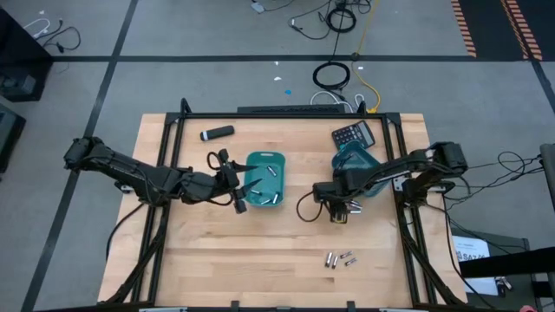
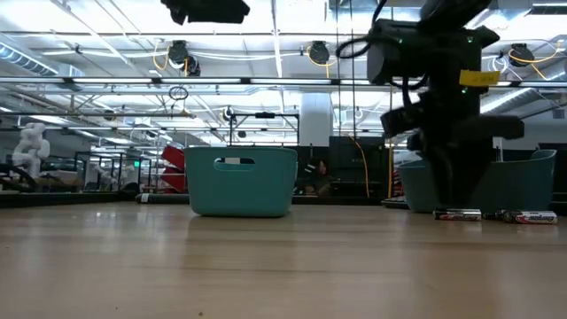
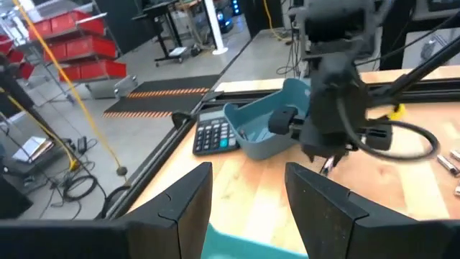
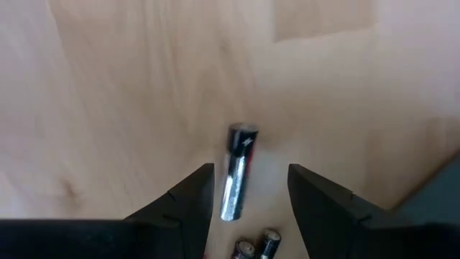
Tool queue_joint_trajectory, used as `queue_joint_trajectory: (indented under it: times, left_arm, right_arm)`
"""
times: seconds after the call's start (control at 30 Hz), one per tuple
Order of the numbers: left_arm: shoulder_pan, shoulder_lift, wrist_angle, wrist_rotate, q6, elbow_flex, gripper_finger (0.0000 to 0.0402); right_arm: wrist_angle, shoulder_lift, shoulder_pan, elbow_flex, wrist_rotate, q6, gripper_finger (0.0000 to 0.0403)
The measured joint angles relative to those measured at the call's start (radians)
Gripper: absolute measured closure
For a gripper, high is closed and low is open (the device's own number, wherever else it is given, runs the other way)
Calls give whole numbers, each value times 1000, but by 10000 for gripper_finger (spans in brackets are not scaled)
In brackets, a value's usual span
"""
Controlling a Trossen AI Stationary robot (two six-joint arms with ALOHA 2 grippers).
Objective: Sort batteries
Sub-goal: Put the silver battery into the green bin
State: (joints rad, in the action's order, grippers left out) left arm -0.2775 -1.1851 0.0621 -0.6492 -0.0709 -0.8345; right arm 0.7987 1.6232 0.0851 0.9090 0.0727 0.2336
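your right gripper (image 4: 244, 188) hangs spread, empty, over a silvery cylindrical battery (image 4: 236, 173) at frame centre; left gripper (image 1: 236, 184) gapes, empty.

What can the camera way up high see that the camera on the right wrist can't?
Only the high view shows the two teal plastic bins, the dark calculator, the black cylinder with a white tip, the open left gripper at the middle bin, and four small loose batteries. Only the right wrist view shows a silvery-grey cylindrical battery between the open right gripper fingers. Both show the wooden table.
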Motion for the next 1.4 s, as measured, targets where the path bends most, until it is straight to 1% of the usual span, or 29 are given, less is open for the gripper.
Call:
queue_joint_trajectory:
  times: [0.17,0.27,0.33,0.43,0.7,0.9,1.07,1.17,1.27,1.33,1.4]
  left_arm:
    - [6,0,68,-2,-21,62,215]
    - [10,1,84,5,-24,65,215]
    - [10,3,93,7,-42,66,215]
    - [9,17,96,12,-55,66,215]
    - [9,57,76,12,-68,66,215]
    - [9,76,65,12,-70,66,215]
    - [9,76,64,18,-77,66,215]
    - [9,75,91,63,-93,66,215]
    - [9,74,127,140,-95,66,215]
    - [9,74,180,189,-92,87,215]
    - [9,73,268,212,-84,131,215]
  right_arm:
    - [27,110,15,54,-2,-51,234]
    - [33,141,12,74,-19,-62,236]
    - [35,152,12,82,-30,-63,244]
    - [35,155,10,87,-32,-65,272]
    - [28,155,-6,87,-76,-55,378]
    - [19,153,-1,85,-70,-42,382]
    - [-2,140,25,102,7,-46,382]
    - [-62,127,26,144,65,-73,382]
    - [-85,128,16,196,112,-137,382]
    - [-150,129,3,241,136,-183,382]
    - [-192,125,-17,296,147,-234,382]
